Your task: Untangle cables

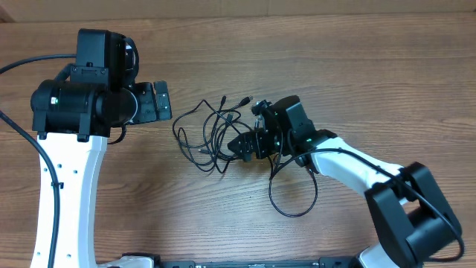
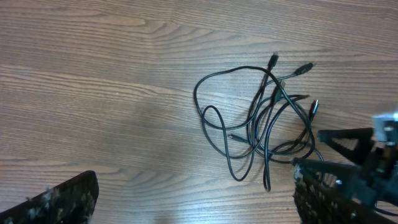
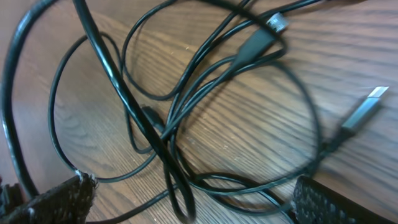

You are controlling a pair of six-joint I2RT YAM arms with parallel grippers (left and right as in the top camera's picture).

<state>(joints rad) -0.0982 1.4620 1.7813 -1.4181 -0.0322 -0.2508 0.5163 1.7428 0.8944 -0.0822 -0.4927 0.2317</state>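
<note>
Both open-jawed: right tool [image 1: 244, 145] at right edge of cables [image 1: 214, 132]; left tool [image 1: 160, 102] near left edge, apart.

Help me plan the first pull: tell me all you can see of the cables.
The cables are thin black cords, rubbery-looking, bunched in one loose tangle of overlapping loops lying flat on the wooden table. Several plug ends, some metal-tipped, poke out. The open right gripper hovers at its right edge; contact is unclear. The left gripper is apart.
</note>
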